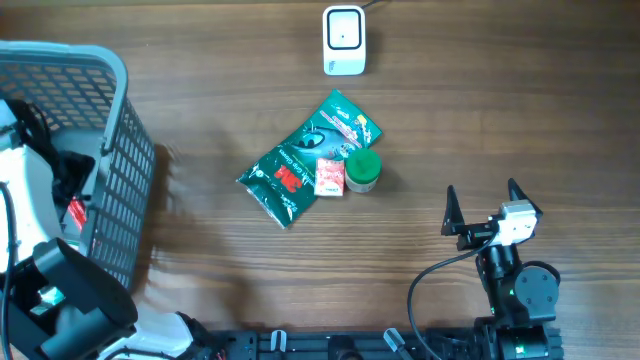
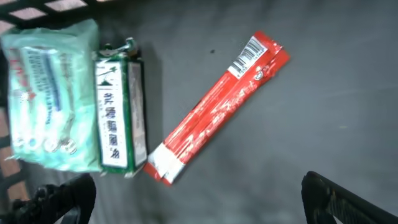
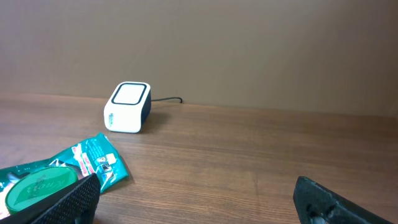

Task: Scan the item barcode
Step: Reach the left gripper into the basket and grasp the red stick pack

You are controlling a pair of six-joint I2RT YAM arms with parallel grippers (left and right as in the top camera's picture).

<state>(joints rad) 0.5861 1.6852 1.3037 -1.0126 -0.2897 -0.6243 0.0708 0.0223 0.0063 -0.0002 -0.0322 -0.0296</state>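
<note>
Although both claws stood ready, we found no item presented to the scanner (image 1: 344,40), which sat alone at the far edge of the counter (image 1: 230,60). We judged the scan not yet made.

Left claw (image 2: 196,186): spread wide, gripping nothing. It hung inside the basket (image 1: 125,190) at the left of the counter, above the basket floor. Below it lay a red stick packet (image 2: 217,109), flat and at a slant, with its barcode (image 2: 249,55) facing up at the upper end. We took this packet to be the item in hand. Neither finger touched it. Beside it lay a green-and-white box (image 2: 118,115), and next to that a pale green soft pack (image 2: 50,93); the box nearly met the packet's lower end.

Right claw (image 1: 483,195): spread wide, empty, raised over bare counter at the near right, well apart from everything.

Between basket and right claw, in front of the scanner, lay a green pouch (image 1: 310,155) with a small red box (image 1: 330,177) and a green-lidded tub (image 1: 362,170) on or against it. Whether these had been scanned we could not tell.

Outstanding, in our judgement: close on the packet, lift it clear of the basket wall, carry it to the scanner and turn the barcode toward the scanner's window. We rated the task as barely begun.
</note>
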